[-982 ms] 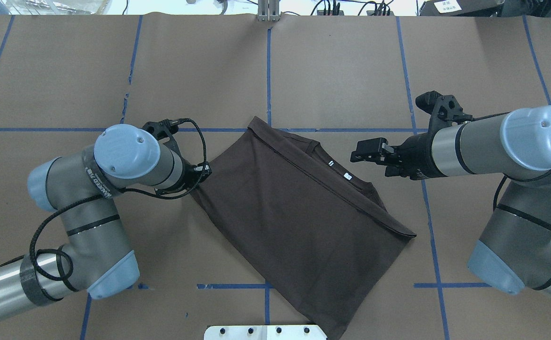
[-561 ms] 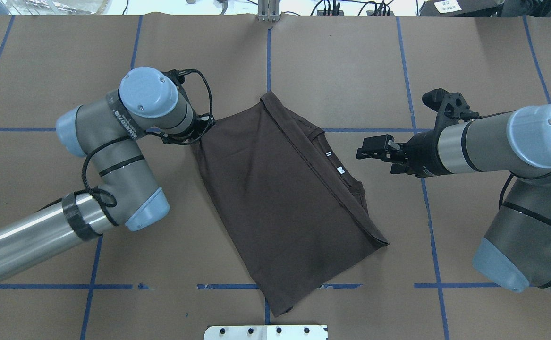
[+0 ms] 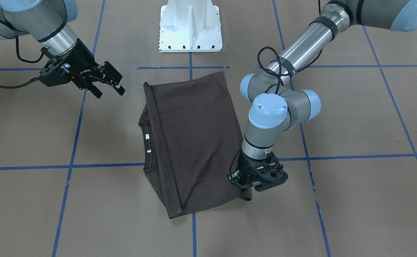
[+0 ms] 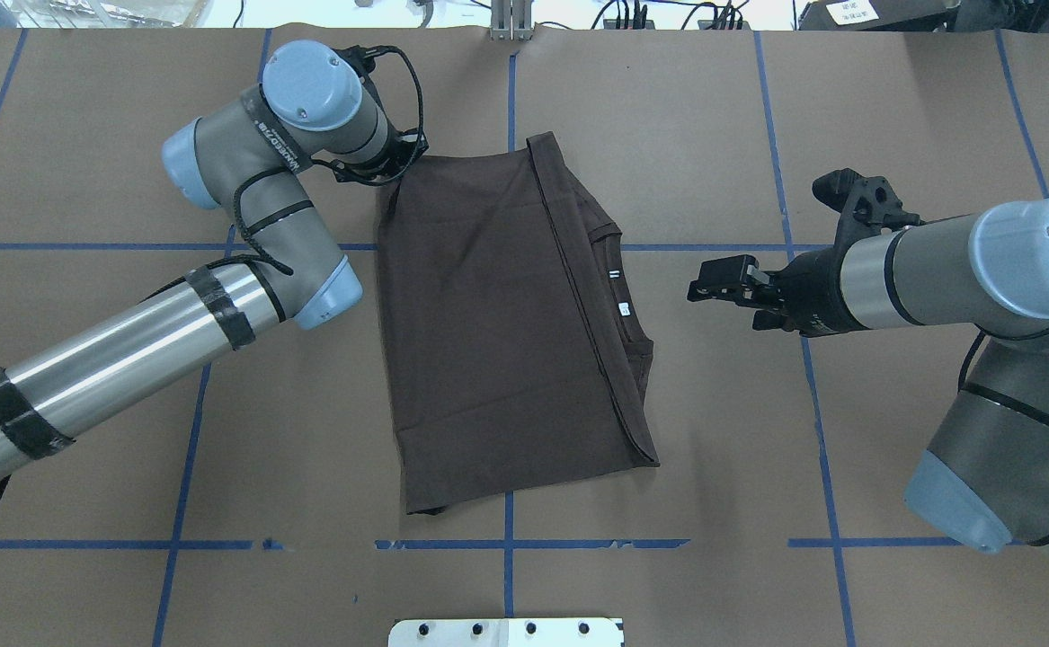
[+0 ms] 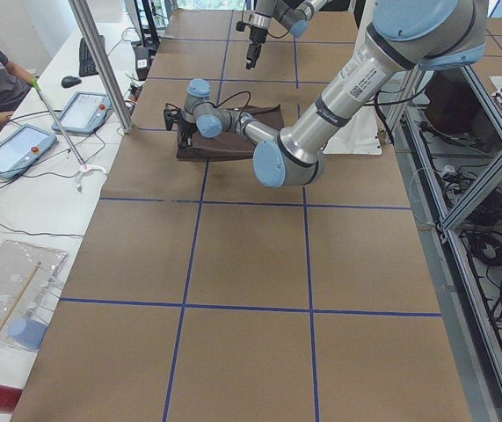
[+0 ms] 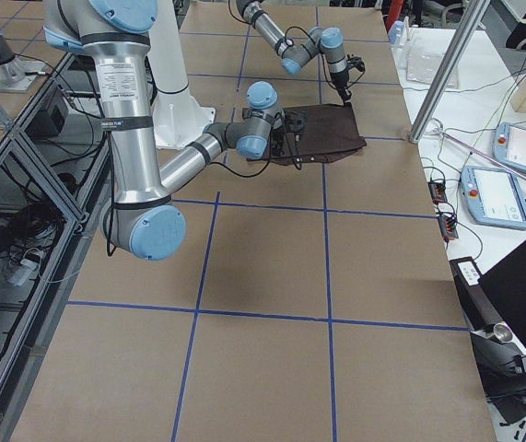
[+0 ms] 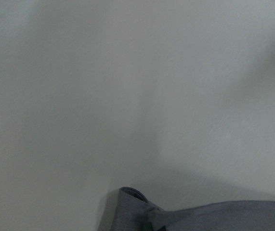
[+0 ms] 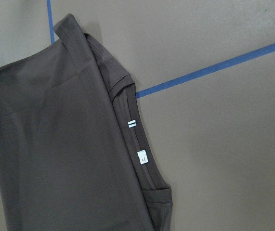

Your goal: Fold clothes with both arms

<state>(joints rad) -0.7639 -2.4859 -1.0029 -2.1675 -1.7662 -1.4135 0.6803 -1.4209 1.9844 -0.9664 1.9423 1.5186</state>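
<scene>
— Two arms over one table (image 4: 668,135), and we judge ourselves mid-fold. The left arm (image 4: 245,207) reaches to the far corner of the shirt (image 4: 488,323). Its jaws look clenched on that corner, which puckers up beneath them.
— And the right arm (image 4: 920,270)?
— It hovers near the shirt's opposite edge, not touching, jaws released and empty. The shirt lies flat mid-table between the arms, already narrowed to a long panel.
— What do we need next?
— A second hold, we think. The right jaws should come down on a matching corner, so both sides lift together for the crosswise fold. Pulling from one side alone would likely skew the cloth.
— Anything in our way?
— Little. The white base (image 3: 190,26) stands near the shirt's end, apart from it. Blue tape lines (image 4: 511,90) run under the cloth. The collar (image 4: 625,296) sits at the edge nearest the right arm, a small white tag (image 8: 142,157) inside it.
</scene>
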